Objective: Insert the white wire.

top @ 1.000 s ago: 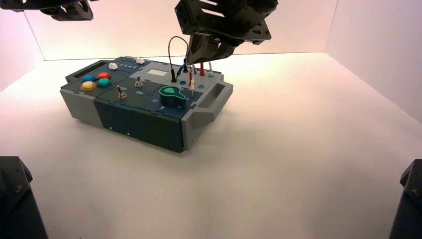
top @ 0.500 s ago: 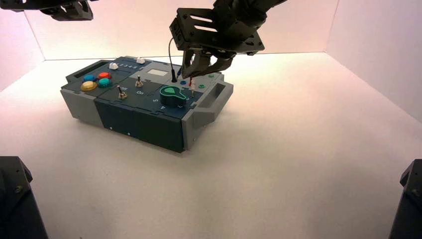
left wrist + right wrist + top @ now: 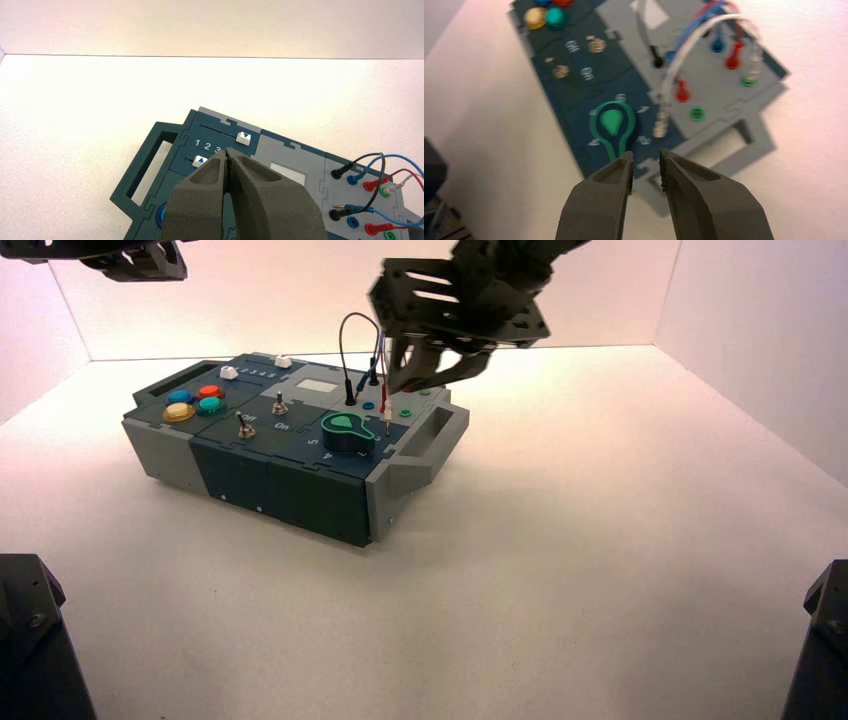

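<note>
Just shifted toward three o'clock with right gripper point(image 3: 647, 161), fingers spread, at box's point(image 3: 285, 495) two o'clock; must apparently grasp white wire's point(image 3: 670, 82) loose plug point(image 3: 660, 126). Idles left gripper point(image 3: 227, 152) at eleven, fingers pressed together.

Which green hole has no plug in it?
The green socket nearer the knob. The other green socket has a white plug in it.

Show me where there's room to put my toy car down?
There's bare white table right of the grey and dark-blue box, reaching to the pale right wall, and more in front of the box. It's crowded at the box's back right: looped wires, coloured plugs, and the black right gripper above.
</note>
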Robot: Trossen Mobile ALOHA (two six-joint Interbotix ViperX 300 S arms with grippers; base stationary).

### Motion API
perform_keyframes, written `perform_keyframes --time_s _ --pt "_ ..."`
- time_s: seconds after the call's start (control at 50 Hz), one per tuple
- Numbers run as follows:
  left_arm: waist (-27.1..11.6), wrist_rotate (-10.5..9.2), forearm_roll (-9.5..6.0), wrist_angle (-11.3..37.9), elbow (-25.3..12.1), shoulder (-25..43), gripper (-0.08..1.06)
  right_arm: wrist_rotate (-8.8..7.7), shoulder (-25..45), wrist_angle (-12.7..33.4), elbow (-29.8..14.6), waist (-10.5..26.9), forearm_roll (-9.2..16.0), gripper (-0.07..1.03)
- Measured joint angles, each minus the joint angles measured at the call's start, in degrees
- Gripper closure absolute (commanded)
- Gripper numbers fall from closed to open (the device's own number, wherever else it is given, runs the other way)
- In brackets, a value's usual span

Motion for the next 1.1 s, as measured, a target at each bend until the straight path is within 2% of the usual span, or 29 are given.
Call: perform_keyframes --time_s 0.32,0.6,0.98,1.1 --pt "0.0 0.0 0.0 0.0 0.0 0.0 1.01 -0.09 2.37 0.97 -1.32 -0.62 -0.62 0.61" --pt "0.0 0.0 0.0 0.0 0.09 0.0 1.01 -0.26 6.24 3.6 -4.92 -0.62 -0.7 0.61" --pt "0.0 -0.09 0.09 0.0 0.09 0.0 1.01 -0.53 7.56 3.96 -6.59 -0.7 -0.88 0.61" --pt "0.0 0.0 0.09 0.0 0.0 0.0 1.01 -0.53 7.73 3.96 -7.21 -0.62 -1.67 0.61"
